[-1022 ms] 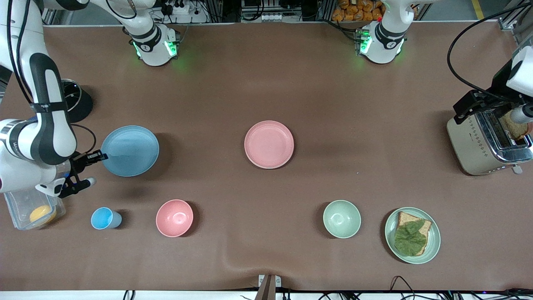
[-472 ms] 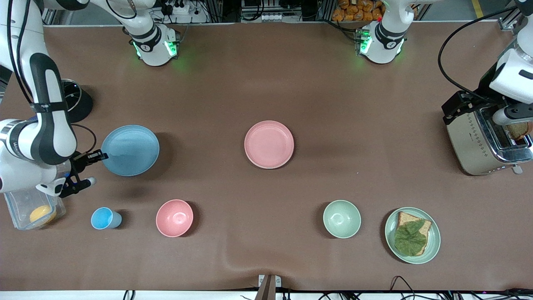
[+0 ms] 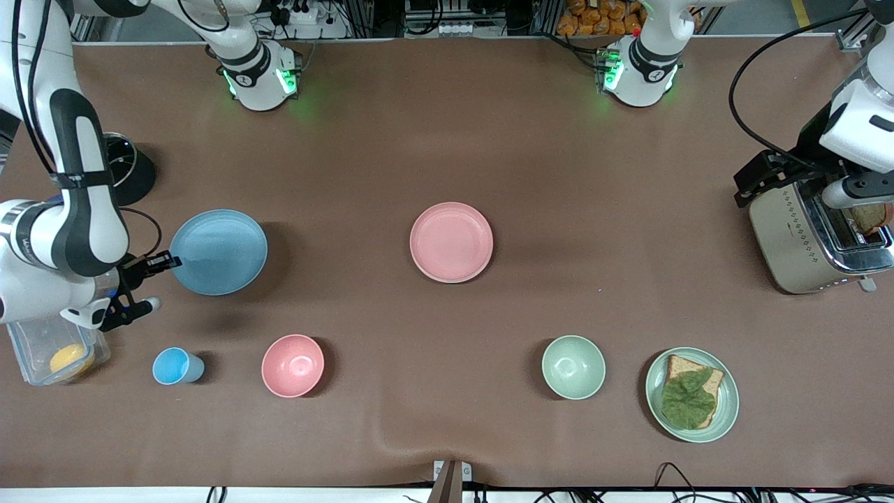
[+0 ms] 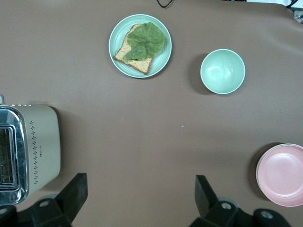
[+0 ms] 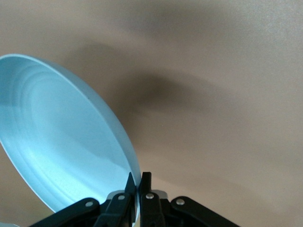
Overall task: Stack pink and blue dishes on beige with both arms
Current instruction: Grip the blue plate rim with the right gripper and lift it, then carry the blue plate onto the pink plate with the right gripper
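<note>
Holding the blue plate (image 3: 218,252) by its rim: right gripper (image 3: 162,263) is clamped on the edge nearest the right arm's end of the table, and the plate is casting a shadow offset on the cloth, so it is looking lifted clear, not resting. In the right wrist view the fingers (image 5: 128,191) are pinching the rim of the plate (image 5: 61,142) with no gap.

Pink plate (image 3: 451,242) is sitting mid-table; the left wrist view is showing a cream rim under the pink plate (image 4: 283,174), so pink is already looking stacked on the beige plate (image 4: 259,174). Judging half done: blue is left to carry over and set on top.

Left gripper (image 4: 139,201) is hanging over the toaster (image 3: 814,237) end with jaws spread wide, holding nothing, waiting.

Surface is a brown cloth (image 3: 447,140) with a wrinkle at the front edge. Clutter: blue cup (image 3: 172,366), pink bowl (image 3: 292,365), green bowl (image 3: 573,367), green plate (image 3: 726,412) with bread, clear tub (image 3: 28,346). Cables and racks are running along the base side.
</note>
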Robot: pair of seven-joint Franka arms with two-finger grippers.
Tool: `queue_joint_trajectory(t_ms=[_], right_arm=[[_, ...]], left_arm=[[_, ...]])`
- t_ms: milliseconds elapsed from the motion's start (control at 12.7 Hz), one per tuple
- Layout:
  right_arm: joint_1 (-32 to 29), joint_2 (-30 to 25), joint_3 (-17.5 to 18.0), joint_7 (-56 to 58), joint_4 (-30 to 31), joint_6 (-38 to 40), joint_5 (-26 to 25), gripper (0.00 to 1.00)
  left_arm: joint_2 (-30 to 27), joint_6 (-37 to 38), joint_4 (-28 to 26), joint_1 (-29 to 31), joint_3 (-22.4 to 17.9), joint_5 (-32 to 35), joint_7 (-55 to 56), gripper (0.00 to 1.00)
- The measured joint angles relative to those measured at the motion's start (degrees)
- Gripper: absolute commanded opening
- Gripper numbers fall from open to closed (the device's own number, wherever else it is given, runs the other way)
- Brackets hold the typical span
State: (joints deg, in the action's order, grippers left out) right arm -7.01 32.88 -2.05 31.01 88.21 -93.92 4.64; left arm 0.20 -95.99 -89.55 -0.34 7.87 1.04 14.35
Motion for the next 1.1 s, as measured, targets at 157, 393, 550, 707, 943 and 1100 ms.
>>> queue_joint_trajectory(t_ms=[157, 393, 550, 707, 943, 1100], right_arm=[[0.0, 0.0, 0.0, 0.0, 0.0, 0.0, 0.0, 0.0], [0.0, 0.0, 0.0, 0.0, 0.0, 0.0, 0.01, 0.0], [0.0, 0.0, 0.0, 0.0, 0.0, 0.0, 0.01, 0.0], [0.0, 0.0, 0.0, 0.0, 0.0, 0.0, 0.07, 0.0], [0.0, 0.0, -0.02, -0.01, 0.0, 0.0, 0.14, 0.0], [0.0, 0.0, -0.02, -0.02, 0.01, 0.12, 0.5, 0.0]], left_arm=[[0.0, 0.0, 0.01, 0.12, 0.0, -0.13, 0.0, 1.0], [-0.01, 0.0, 0.04, 0.15, 0.0, -0.25, 0.0, 1.0], [-0.01, 0.0, 0.05, 0.16, 0.0, -0.44, 0.0, 1.0], [0.0, 0.0, 0.05, 0.16, 0.0, -0.69, 0.0, 1.0], [0.0, -0.05, 0.05, 0.24, -0.05, -1.54, 0.0, 1.0], [0.0, -0.06, 0.05, 0.25, -0.06, -1.6, 0.0, 1.0]])
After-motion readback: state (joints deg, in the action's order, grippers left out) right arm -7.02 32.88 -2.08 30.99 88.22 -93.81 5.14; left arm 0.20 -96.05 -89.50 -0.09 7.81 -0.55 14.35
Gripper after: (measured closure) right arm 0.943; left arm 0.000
